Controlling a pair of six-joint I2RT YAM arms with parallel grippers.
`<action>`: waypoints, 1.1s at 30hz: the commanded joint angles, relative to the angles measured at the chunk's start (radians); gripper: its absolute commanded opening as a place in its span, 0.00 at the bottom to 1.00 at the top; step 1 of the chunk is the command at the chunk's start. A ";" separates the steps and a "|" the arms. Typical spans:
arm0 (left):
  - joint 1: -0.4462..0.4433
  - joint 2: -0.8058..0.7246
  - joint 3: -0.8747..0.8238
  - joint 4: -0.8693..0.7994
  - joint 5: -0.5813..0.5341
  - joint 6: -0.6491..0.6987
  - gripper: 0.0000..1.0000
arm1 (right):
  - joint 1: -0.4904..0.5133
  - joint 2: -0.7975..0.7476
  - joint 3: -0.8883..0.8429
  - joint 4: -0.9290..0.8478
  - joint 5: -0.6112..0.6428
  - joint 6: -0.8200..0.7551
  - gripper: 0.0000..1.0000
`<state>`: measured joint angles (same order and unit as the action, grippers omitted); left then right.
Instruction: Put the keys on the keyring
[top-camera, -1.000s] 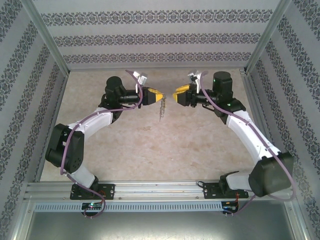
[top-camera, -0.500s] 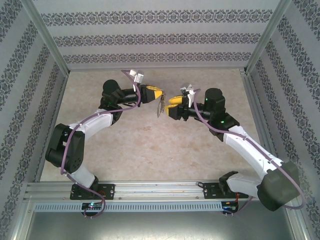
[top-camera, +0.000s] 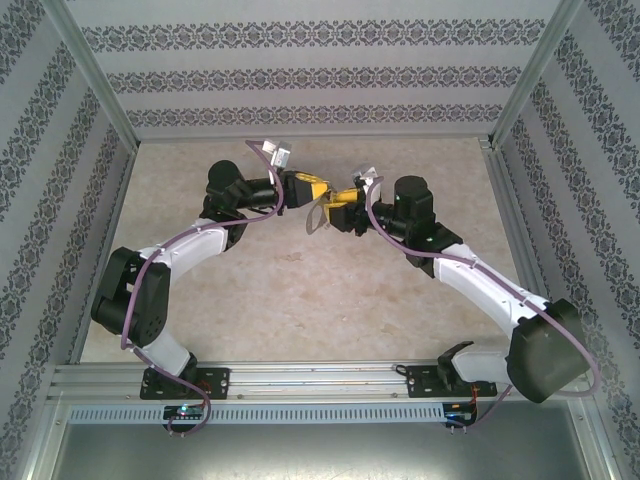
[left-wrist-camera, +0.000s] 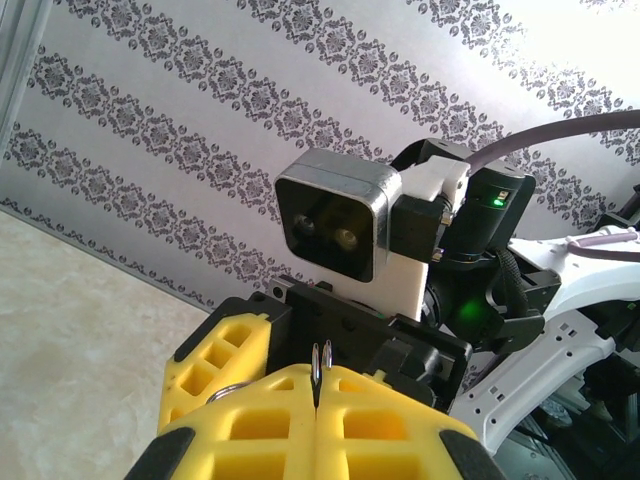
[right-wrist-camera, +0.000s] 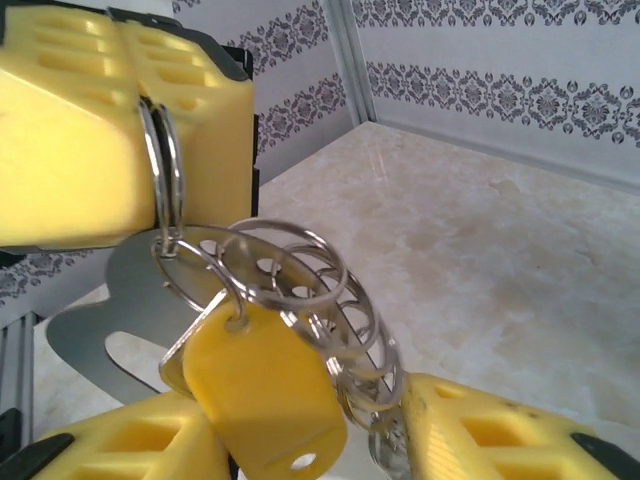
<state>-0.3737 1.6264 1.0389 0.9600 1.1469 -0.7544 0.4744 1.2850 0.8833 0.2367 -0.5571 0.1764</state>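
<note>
- Room: open pale marbled table (top-camera: 300, 300) stretches out on every side of the arms, widest between the grippers and your near edge.
- Edges: patterned walls (top-camera: 60, 200) close the left, back and right sides. An aluminium rail (top-camera: 300, 372) carrying both bases runs along the near edge.
- Your left gripper (top-camera: 312, 189) and right gripper (top-camera: 336, 209) meet nose to nose over the far middle of the table, well apart from all three walls.
- The left gripper's yellow fingers (left-wrist-camera: 380, 425) are pressed fully together. They pinch the top wire ring of the keyring (right-wrist-camera: 100, 300), a flat grey metal oval loop with a slot cut in it.
- The keyring hangs below that claw, off the table, between the two grippers. A row of overlapping silver wire rings (right-wrist-camera: 335, 290) trails down its side.
- The key (right-wrist-camera: 265, 395), a small one with a yellow plastic head and a hole near its lower end, hangs from one of those rings in front of the grey loop. Its blade is mostly hidden.
- The right gripper's yellow fingers (right-wrist-camera: 500, 435) stand at a middling width, one on each side of the yellow head. You cannot tell whether they press on it.
</note>
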 joint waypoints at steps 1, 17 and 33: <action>-0.010 -0.023 0.020 0.059 -0.003 -0.002 0.00 | 0.010 -0.001 0.039 0.034 0.010 -0.018 0.37; -0.011 -0.087 -0.007 -0.024 -0.105 0.108 0.00 | 0.012 -0.001 0.043 -0.077 -0.102 -0.064 0.00; -0.011 -0.073 -0.014 0.020 -0.113 0.093 0.00 | 0.058 0.094 0.135 -0.158 -0.180 -0.095 0.00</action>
<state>-0.3729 1.5845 1.0248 0.9054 1.0492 -0.6727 0.5133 1.3567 0.9947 0.1295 -0.6834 0.1143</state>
